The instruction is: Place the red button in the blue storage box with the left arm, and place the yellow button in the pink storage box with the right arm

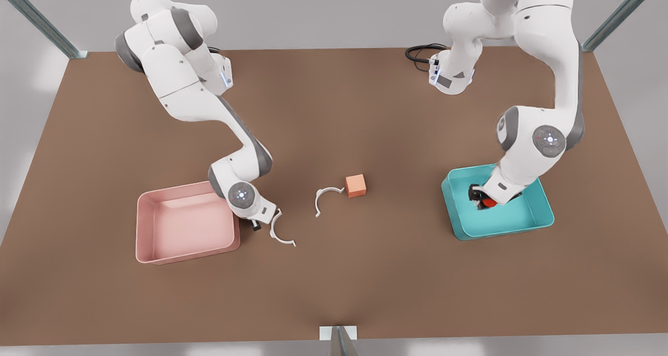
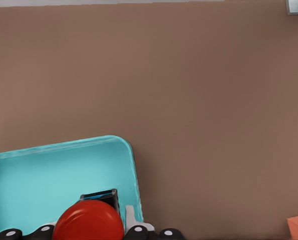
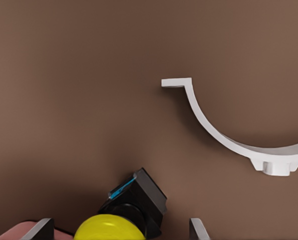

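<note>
white clip beside right gripper, perhaps touching

The left gripper is reaching steeply down, fingers apart; the right gripper is hanging low, fingers spread.

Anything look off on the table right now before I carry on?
Two white curved clips lie loose: one beside the orange cube, another by the right claw near the pink storage box. Neither belongs to the task. Nothing is spilled or damaged.
</note>
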